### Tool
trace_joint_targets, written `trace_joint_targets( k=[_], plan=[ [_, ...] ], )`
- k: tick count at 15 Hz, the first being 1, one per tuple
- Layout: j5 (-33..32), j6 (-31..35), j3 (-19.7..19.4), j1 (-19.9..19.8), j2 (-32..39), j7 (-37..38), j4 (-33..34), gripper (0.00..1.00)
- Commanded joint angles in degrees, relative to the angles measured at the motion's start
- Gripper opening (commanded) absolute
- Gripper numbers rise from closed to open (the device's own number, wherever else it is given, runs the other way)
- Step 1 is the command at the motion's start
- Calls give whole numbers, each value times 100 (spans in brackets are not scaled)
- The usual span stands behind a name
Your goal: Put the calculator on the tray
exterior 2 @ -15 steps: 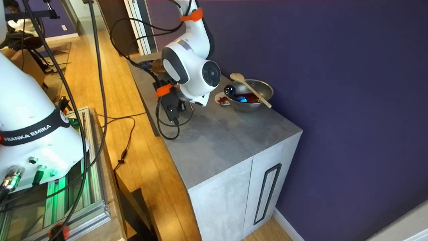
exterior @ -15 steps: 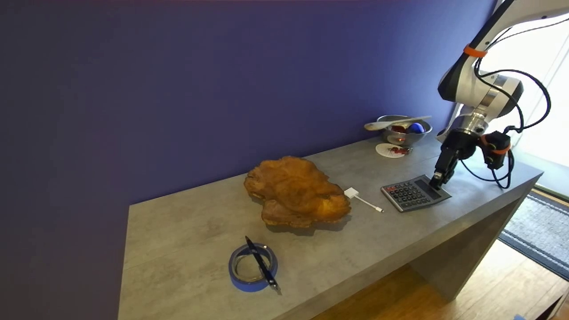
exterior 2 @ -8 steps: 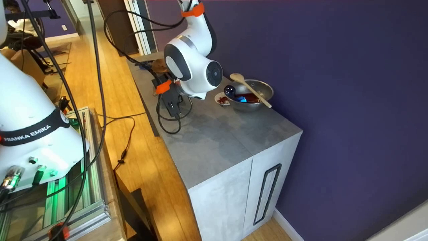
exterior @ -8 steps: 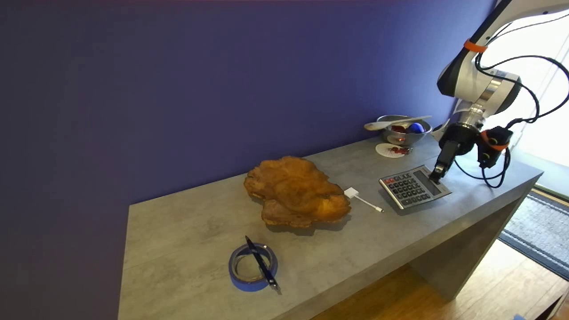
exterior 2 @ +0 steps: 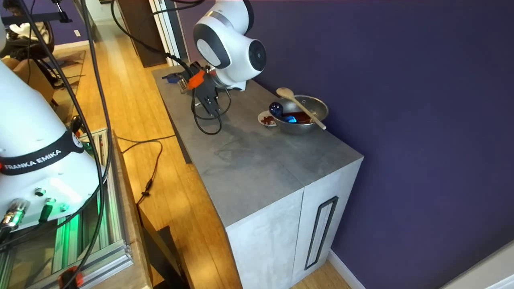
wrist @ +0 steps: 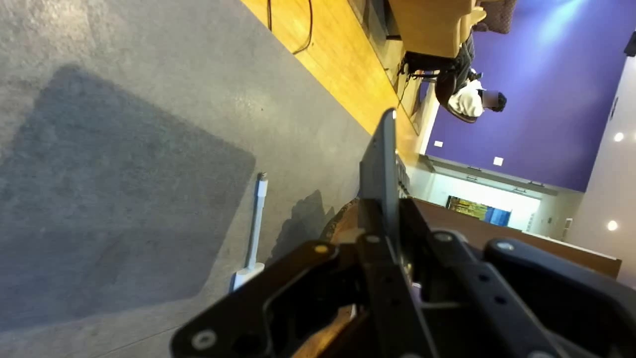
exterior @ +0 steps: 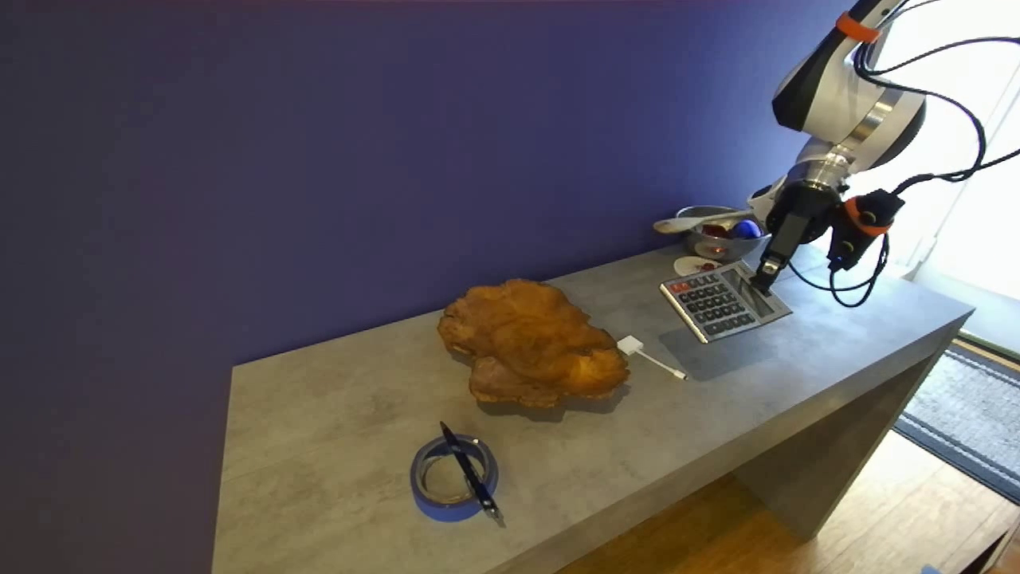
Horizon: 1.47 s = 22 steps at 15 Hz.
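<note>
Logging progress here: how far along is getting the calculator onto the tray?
Done: the calculator is gripped and off the tabletop, its shadow lying separate below. In hand: the pincer holds it by the display end. Left: it isn't over the tray yet, so carrying and lowering remain.

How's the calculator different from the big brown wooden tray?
The calculator is grey with straight edges; the tray is orange-brown with wavy edges. The calculator is smaller than the tray. The calculator is held tilted in the air by the gripper, while the tray sits on the table. Both cast shadows on the table.
</note>
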Motion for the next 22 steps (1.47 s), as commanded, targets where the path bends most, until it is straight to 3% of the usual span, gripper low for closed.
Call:
trace_joint_targets(
  k=[1, 4, 9, 12, 15, 19, 22],
  plan=[
    [-11, -8, -22, -32, 51, -10, 11, 3],
    [1059, 69, 244, 98, 134, 618, 151, 3],
    [2188, 882, 745, 1063, 200, 2270, 926, 3],
    [1813, 1615, 835, 1645, 700, 3678, 1709, 3],
    [1579, 1902, 842, 1879, 1101, 4557, 2319, 3],
    [1431, 1759, 760, 1660, 1483, 5077, 2664, 3],
    [1469, 1817, 739, 1494, 1727, 4986, 2846, 3]
  ],
)
